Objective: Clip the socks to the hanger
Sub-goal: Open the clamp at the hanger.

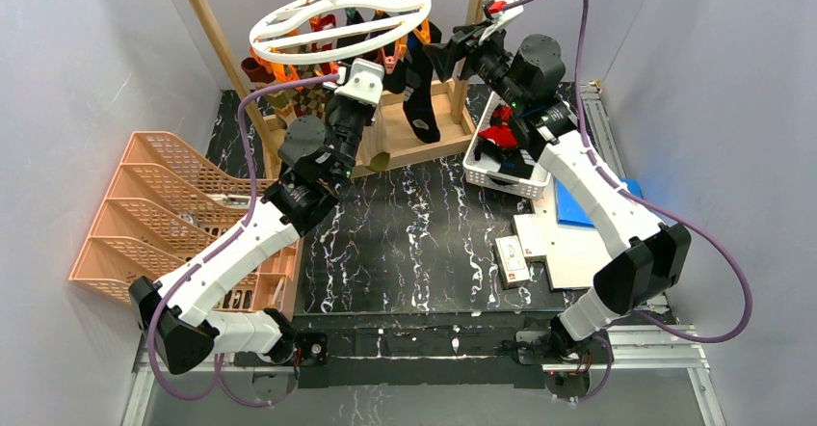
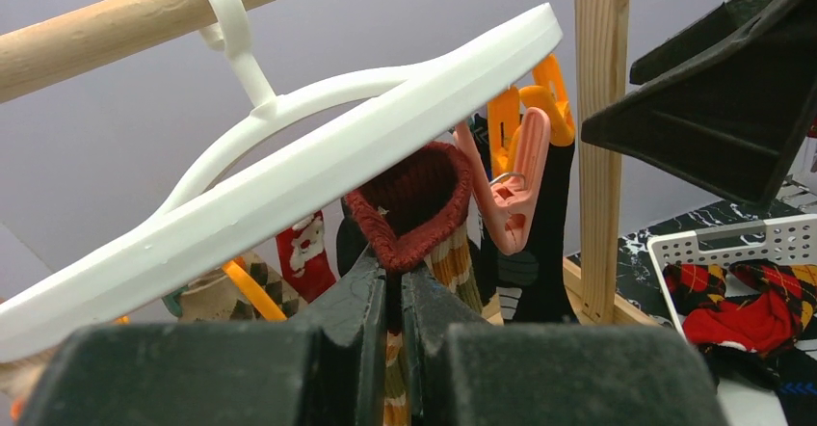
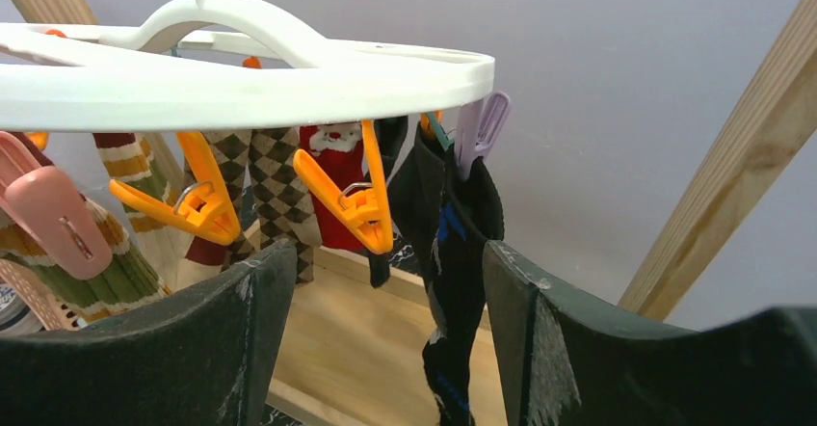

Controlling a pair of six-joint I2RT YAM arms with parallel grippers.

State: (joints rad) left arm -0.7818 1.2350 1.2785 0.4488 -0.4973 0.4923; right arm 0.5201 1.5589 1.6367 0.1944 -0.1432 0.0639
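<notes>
The hanger is a white ring hooked on a wooden rod, with several socks clipped under it. My left gripper is shut on a striped sock with a maroon cuff and holds it up just under the hanger rim, beside a pink clip. From above, the left gripper sits below the ring's near side. My right gripper is open and holds nothing. It faces an orange clip and a black sock that hangs from a purple clip. The right gripper is at the ring's right side.
A wooden frame carries the rod, its upright close beside the hanger. A white lattice basket with red and argyle socks stands to the right. A peach rack is on the left, and papers and a blue sheet lie right.
</notes>
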